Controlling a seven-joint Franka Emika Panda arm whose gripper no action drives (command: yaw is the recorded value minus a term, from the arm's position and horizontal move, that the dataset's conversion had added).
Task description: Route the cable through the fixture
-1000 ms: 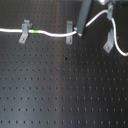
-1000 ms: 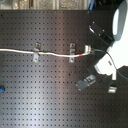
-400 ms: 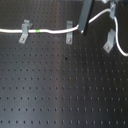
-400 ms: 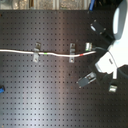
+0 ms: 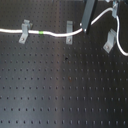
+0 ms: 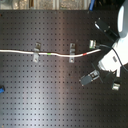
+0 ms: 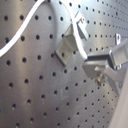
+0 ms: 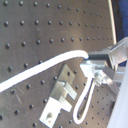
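In the first exterior view, the gripper (image 5: 85, 30) has edged a little to the right and slightly back since a second ago, taking the cable (image 5: 55, 35) along. The cable has yet to be seated in the middle clip. There are three clips: two behind the gripper, (image 5: 23, 33) of which only the left one carries the cable, while the third (image 5: 109, 41) ahead of it is empty. One green band (image 5: 42, 34) sits between the left and middle clips. The second exterior view shows one red band (image 6: 87, 53) just behind the gripper, which is itself hidden under the arm. The first wrist view shows one clip (image 7: 69, 41) close ahead of the fingers. In the second wrist view the fingers (image 8: 95, 64) look closed on the cable, with slack looping beside them.
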